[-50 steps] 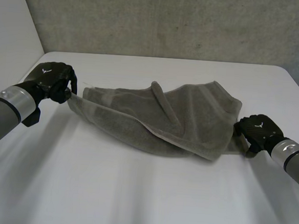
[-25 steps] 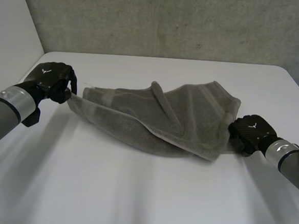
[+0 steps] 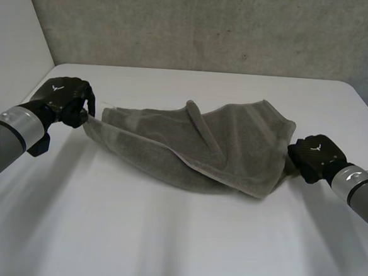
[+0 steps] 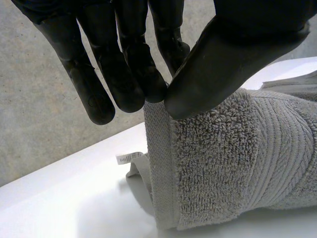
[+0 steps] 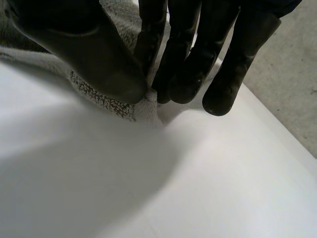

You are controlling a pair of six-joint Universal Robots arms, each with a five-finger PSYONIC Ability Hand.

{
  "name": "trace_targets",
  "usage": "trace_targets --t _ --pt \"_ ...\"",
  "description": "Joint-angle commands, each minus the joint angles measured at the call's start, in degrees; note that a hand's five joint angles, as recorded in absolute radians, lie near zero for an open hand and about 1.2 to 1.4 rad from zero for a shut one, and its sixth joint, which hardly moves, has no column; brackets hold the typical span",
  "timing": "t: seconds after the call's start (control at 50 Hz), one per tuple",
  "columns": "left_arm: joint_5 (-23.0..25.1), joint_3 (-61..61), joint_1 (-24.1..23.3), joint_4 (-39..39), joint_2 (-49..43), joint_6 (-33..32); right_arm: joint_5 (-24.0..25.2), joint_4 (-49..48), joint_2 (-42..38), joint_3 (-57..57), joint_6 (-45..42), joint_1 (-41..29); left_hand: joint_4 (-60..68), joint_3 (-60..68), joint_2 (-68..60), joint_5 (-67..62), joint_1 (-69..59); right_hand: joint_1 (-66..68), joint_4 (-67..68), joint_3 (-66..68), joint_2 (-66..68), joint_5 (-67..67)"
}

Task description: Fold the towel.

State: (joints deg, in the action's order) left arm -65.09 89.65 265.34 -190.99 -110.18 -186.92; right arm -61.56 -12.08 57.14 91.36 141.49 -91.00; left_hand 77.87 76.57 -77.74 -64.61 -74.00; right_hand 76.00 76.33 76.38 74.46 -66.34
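The towel (image 3: 196, 145) is lying bunched up on the table (image 3: 164, 238). It looks soft and floppy, so corners are best for holding. The left hand (image 3: 63, 99) is pinching one corner and the right hand (image 3: 312, 158) the far end.

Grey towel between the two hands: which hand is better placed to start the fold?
Probably left. The black left hand pinches a corner of the grey terry towel raised off the white table; the black right hand pinches its corner low, at the table.
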Motion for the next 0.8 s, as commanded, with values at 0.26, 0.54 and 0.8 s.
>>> trace_targets --t 0.26,0.54,0.8 --pt "0.6 -1.4 0.3 3.5 13.3 8.0 0.4 23.2 27.4 -11.3 16.2 1.3 2.1 3.4 -2.3 -5.4 -6.0 4.0 3.7 3.6 5.5 -3.7" --pt "0.7 -4.5 2.6 6.3 20.1 15.7 0.4 42.8 26.3 -29.0 16.9 4.5 2.1 3.4 -2.3 -5.4 -6.0 4.0 3.7 3.6 5.5 -3.7" --pt "0.8 4.0 4.3 6.5 13.5 10.4 -0.9 39.8 23.5 -20.3 12.8 6.8 2.1 3.4 -2.3 -5.4 -6.0 4.0 3.7 3.6 5.5 -3.7"
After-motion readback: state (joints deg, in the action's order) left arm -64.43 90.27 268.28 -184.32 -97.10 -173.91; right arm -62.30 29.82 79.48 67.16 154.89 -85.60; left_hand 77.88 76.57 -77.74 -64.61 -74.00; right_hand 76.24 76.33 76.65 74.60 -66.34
